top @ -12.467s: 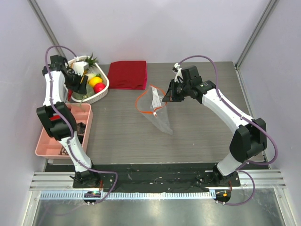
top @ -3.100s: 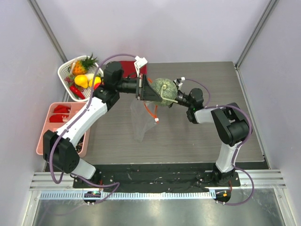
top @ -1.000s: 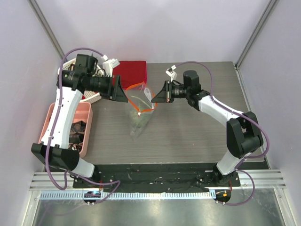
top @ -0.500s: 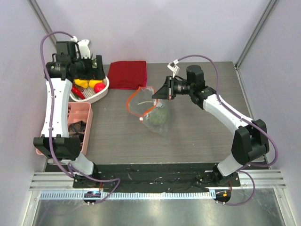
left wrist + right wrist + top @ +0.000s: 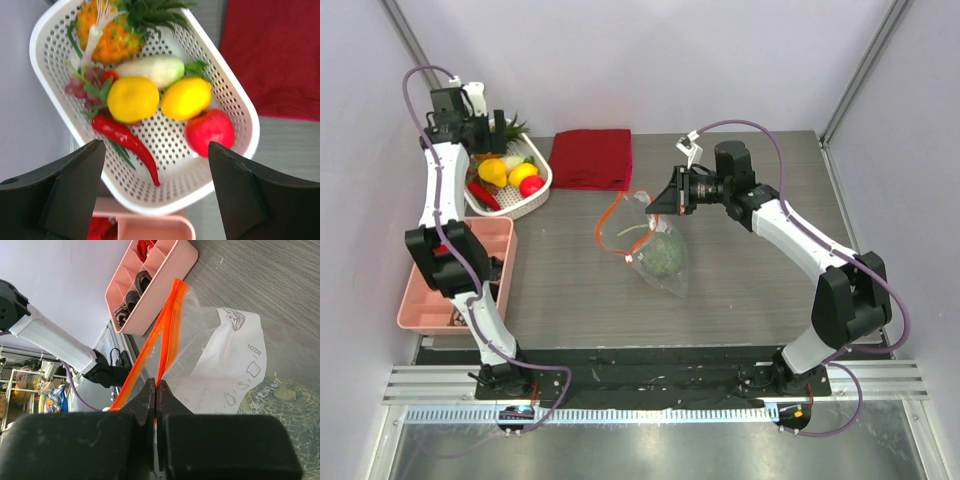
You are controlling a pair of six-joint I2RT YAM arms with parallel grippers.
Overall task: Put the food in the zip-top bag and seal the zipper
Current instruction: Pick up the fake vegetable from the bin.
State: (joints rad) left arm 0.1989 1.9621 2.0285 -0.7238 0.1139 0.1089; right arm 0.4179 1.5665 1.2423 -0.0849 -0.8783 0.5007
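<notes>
1. Right claw (image 5: 156,386) clenched on the zipper (image 5: 170,315), holding up the zip-top bag (image 5: 225,355) by its mouth; melon (image 5: 661,254) lies inside, on the bench (image 5: 750,290).
2. Left claw (image 5: 156,150) released, above the white basket (image 5: 252,130); centre over the red apple (image 5: 210,132) before closing, avoiding the citrus (image 5: 186,97) beside it.

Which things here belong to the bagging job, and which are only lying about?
Job: bag, zipper, melon inside the bag, apple, citrus.
Lying about: red cloth, pink tray.
</notes>
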